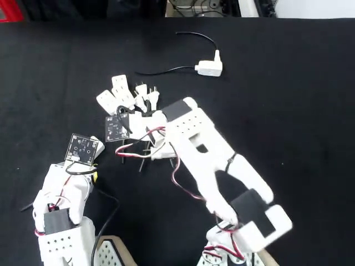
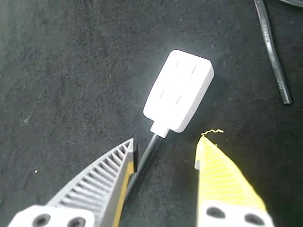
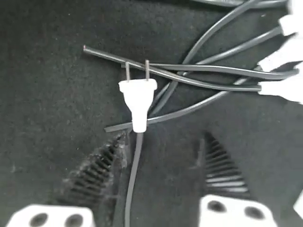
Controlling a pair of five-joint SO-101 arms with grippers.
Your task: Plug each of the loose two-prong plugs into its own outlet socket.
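Observation:
A white outlet socket [image 2: 179,92] with two pairs of slots lies flat on the black table, its dark cord running back between my left gripper's [image 2: 165,142] open fingers. A white two-prong plug [image 3: 137,97] lies across several dark cords, prongs pointing away from my right gripper [image 3: 163,139], which is open just behind it with the plug's cord beside one finger. In the high view several white sockets [image 1: 118,91] and two plugs [image 1: 147,93] cluster ahead of the right arm [image 1: 194,138]. The left arm [image 1: 61,205] sits at the near left.
Another white socket block [image 1: 209,67] with a long dark cord lies apart at the far middle of the table [image 1: 288,100]. Tangled dark cords [image 3: 213,71] cross ahead of the right gripper. A dark cord [image 2: 272,52] runs beside the left gripper's socket.

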